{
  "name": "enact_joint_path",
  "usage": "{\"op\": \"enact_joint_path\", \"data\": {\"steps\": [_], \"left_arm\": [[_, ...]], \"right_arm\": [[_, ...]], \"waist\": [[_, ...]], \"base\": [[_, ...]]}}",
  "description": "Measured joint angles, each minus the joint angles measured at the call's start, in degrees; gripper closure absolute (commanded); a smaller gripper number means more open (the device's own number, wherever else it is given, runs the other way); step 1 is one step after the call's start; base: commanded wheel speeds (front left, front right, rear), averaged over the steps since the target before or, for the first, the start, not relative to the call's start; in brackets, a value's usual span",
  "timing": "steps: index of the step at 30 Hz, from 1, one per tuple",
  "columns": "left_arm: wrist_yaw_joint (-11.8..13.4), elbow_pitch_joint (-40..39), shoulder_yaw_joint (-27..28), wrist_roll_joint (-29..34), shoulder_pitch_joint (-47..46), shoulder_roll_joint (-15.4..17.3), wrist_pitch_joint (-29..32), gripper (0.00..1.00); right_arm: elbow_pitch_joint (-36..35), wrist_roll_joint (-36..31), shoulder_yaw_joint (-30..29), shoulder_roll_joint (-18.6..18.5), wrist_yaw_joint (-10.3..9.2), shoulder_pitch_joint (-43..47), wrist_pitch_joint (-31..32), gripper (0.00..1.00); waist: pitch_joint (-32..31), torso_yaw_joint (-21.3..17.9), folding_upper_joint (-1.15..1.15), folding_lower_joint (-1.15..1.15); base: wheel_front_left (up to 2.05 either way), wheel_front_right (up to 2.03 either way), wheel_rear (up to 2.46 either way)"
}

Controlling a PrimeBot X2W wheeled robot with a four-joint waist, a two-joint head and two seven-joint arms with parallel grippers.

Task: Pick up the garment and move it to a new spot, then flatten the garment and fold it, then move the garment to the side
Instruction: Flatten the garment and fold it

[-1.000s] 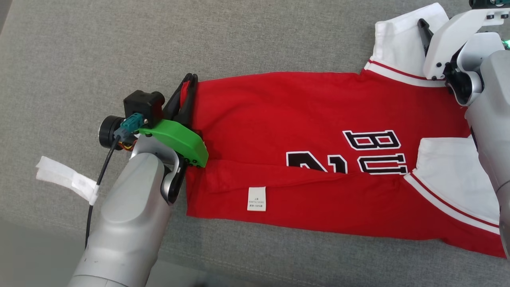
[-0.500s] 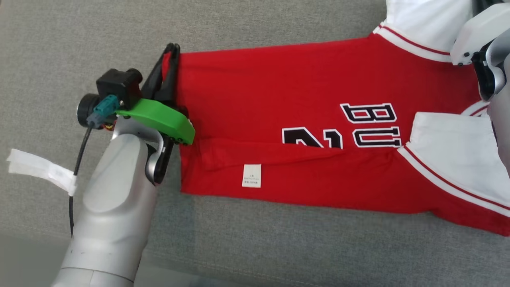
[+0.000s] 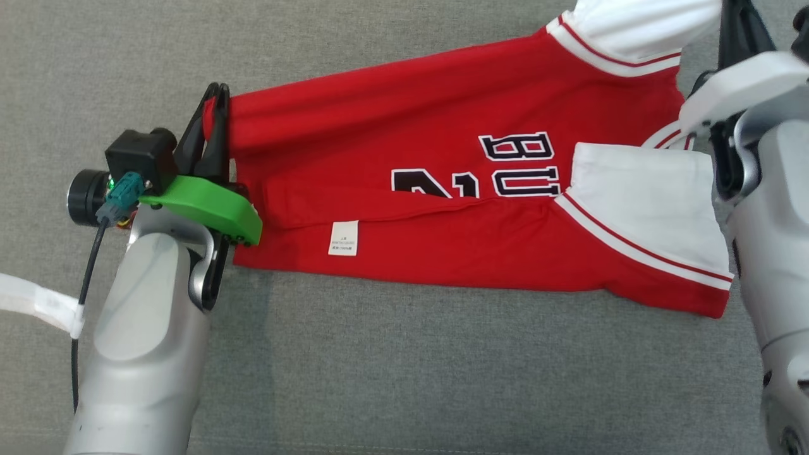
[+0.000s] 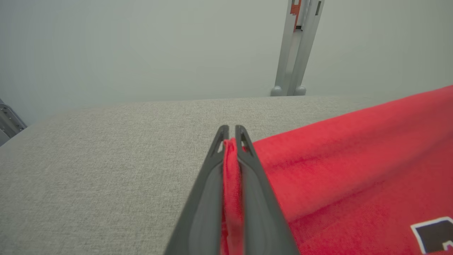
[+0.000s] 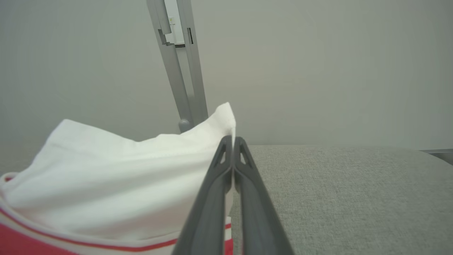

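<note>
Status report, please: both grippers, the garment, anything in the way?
Left gripper shut on garment, red hem. Right gripper shut on its white sleeve. Far edge raised, near part on grey surface. White tag on left arm's cable, apart from garment.

On the red garment (image 3: 411,114) we read the black, white-edged block letters "BU" (image 3: 521,164), lying on their sides in the head view. Beside them stand parts of two more characters (image 3: 436,184) in the same style, perhaps a 2 and a 1, cut off by a fold of the cloth. A small white label (image 3: 343,238) on the folded-over strip carries a few lines of print too small for us to read, and in the left wrist view we catch a corner of one black character (image 4: 433,235) that we cannot identify.
</note>
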Motion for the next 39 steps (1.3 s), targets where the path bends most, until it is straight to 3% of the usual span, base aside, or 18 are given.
{"op": "enact_joint_path", "data": {"steps": [7, 12, 13, 14, 15, 21, 24, 33, 39], "left_arm": [[-0.03, -0.62, 2.69, 0.86, 8.59, 1.3, 0.0, 1.0], [-0.04, 0.73, 3.63, 1.63, 14.88, 1.07, 0.0, 1.0], [-0.04, 1.19, 4.33, 1.52, 15.84, 0.73, 0.0, 1.0], [-0.03, 1.3, 5.17, 1.27, 16.94, 0.32, 0.0, 0.52], [-0.02, 1.03, 5.73, 1.29, 17.89, 0.1, -0.01, 0.0], [3.14, -4.76, 10.58, 2.03, 23.6, -2.11, 0.0, 0.0], [3.38, -8.08, 11.69, 1.82, 26.59, -3.02, 0.0, 0.0], [3.65, -11.51, 7.93, -1.36, 29.39, -3.54, -0.01, 0.0], [4.33, -12.46, 6.69, -2.97, 29.39, -3.54, 0.0, 0.0]], "right_arm": [[-12.65, 6.87, 1.38, 2.44, 0.0, 19.12, 0.01, 1.0], [-14.61, 10.07, 1.0, 4.69, 0.0, 29.45, 0.01, 1.0], [-14.21, 10.68, 0.6, 5.17, 0.0, 30.49, 0.01, 0.64], [-14.01, 11.01, 0.54, 5.59, 0.0, 31.41, 0.01, 0.0], [-14.3, 11.52, 0.54, 5.99, 0.0, 31.84, 0.01, 0.0], [-17.28, 14.21, -0.92, 6.82, -0.02, 32.96, -0.02, 0.0], [-16.44, 14.06, -1.24, 6.48, -0.01, 33.06, -0.03, 0.0], [-5.84, 13.08, -1.6, 4.87, -0.02, 29.16, 2.37, 0.0], [-4.1, 16.92, 2.49, 5.55, -0.08, 27.5, 3.57, 0.0]], "waist": [[-2.78, -2.71, 0.0, 0.0], [-4.8, -4.15, 0.0, 0.0], [-5.14, -4.35, 0.0, 0.0], [-5.51, -4.56, 0.0, 0.0], [-5.85, -4.76, 0.0, 0.0], [-7.25, -4.74, 0.0, 0.0], [-7.64, -4.01, 0.0, 0.0], [-8.14, -0.33, 0.0, 0.0], [-7.97, 1.87, 0.0, 0.0]], "base": [[0.0, 0.0, 0.0], [0.0, 0.0, 0.0], [0.0, 0.0, 0.0], [0.0, 0.0, 0.0], [0.0, 0.0, 0.0], [0.0, 0.0, 0.0], [0.0, 0.0, 0.0], [0.0, 0.0, 0.0], [0.0, 0.0, 0.0]]}}
